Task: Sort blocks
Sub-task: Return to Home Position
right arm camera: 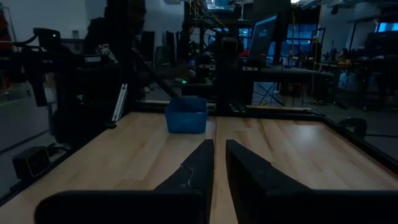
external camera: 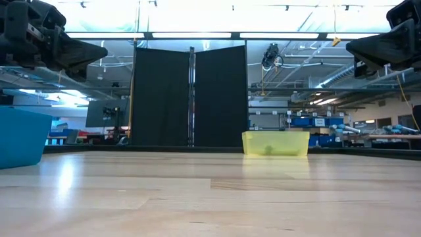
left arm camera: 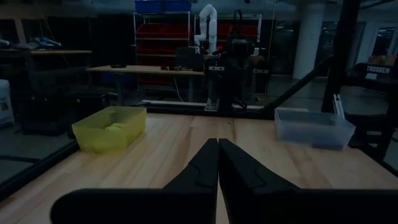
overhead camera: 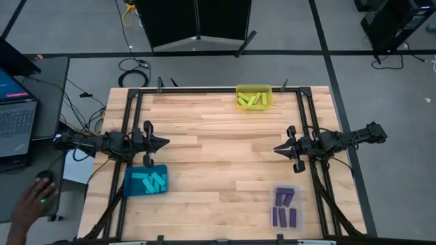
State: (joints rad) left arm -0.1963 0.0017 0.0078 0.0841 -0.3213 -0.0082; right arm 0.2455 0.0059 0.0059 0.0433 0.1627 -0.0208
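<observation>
Sorting looks finished. The cyan blocks [overhead camera: 151, 182] lie in the teal bin [overhead camera: 128, 185], just beside the left end effector [overhead camera: 165, 143]. The purple blocks [overhead camera: 285, 207] lie in the clear bin [overhead camera: 274, 194], near the right end effector [overhead camera: 277, 148]. The green blocks [overhead camera: 252, 100] sit in the yellow bin [overhead camera: 253, 88], well apart from both. No block shows on the bare desk [overhead camera: 218, 163] between them. The left end effector is pressed together, the right narrowly spread, and both are empty and facing each other. I judge only parking the arms is left.

A robotics lab: metal shelving with red bins [left arm camera: 163, 30], a white robot arm [left arm camera: 207, 22], long ceiling strip lights [external camera: 191, 35], black floor cables [overhead camera: 133, 66].
</observation>
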